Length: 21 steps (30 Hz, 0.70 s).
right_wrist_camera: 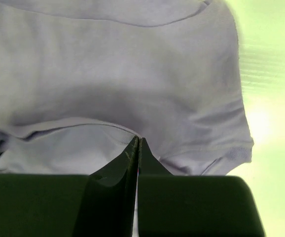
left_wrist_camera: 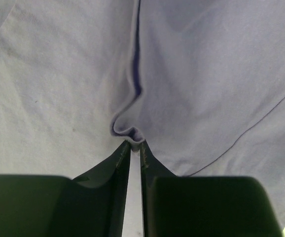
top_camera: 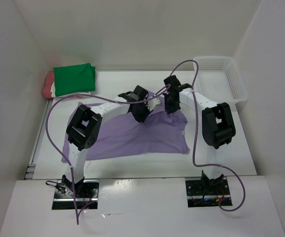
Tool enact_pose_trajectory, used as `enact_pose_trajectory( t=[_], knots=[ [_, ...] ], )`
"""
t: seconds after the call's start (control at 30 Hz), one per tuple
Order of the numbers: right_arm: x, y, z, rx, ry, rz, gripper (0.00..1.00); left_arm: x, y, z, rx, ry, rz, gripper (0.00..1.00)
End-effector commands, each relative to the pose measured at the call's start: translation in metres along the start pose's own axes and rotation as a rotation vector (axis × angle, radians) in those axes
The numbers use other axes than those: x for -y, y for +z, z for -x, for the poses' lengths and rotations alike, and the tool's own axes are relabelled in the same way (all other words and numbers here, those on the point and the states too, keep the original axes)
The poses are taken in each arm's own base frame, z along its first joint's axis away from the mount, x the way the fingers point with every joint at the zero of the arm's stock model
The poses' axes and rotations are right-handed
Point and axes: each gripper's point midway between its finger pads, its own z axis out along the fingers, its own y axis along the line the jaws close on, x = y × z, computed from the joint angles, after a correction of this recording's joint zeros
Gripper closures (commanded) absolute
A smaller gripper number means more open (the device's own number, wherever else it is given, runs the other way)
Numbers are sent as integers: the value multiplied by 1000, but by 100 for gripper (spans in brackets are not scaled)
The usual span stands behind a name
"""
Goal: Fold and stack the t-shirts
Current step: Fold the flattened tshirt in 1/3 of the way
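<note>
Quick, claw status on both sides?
Left claw: closed, pinching a fold of the purple shirt.
Right claw: closed on a fold of the same shirt.

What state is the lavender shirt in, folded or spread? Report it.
Spread, not folded: the lavender shirt lies open on the table, a fold of its cloth pinched by the left gripper and right gripper.

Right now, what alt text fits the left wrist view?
The left end effector, closed, pinches a small pucker of the purple shirt at the frame's lower centre. The wrinkled cloth fills the rest of the view.
</note>
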Motion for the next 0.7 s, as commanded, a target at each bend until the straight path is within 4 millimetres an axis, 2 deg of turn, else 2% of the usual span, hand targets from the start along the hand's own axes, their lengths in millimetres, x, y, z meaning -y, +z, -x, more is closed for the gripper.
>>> enact_pose_trajectory(
  t=[0.0, 0.13, 0.27, 0.43, 0.5, 0.53, 0.6, 0.63, 0.67],
  knots=[
    [9, 6, 15, 33, -22, -56, 100, 6, 7, -7, -15, -26, -26, 80],
    [7, 10, 27, 75, -27, -71, 100, 3, 7, -9, -23, -36, -6, 79],
    [14, 13, 42, 125, -11, -127, 100, -2, 6, -11, -35, -57, 29, 79],
    [4, 17, 63, 196, -8, -112, 100, -2, 6, -11, -35, -66, 29, 79],
    [2, 28, 62, 182, -20, -104, 99, -2, 6, -11, -35, -66, 29, 79],
    [-6, 29, 63, 182, -29, -89, 94, -2, 6, -11, -35, -66, 29, 79],
    [-8, 33, 57, 162, -51, -91, 86, -2, 6, -11, -35, -66, 29, 78],
    [-9, 33, 57, 162, -51, -91, 76, -2, 6, -11, -35, -66, 29, 78],
    [-9, 33, 57, 162, -51, -91, 73, -4, 6, -12, -39, -66, 39, 78]
  ],
)
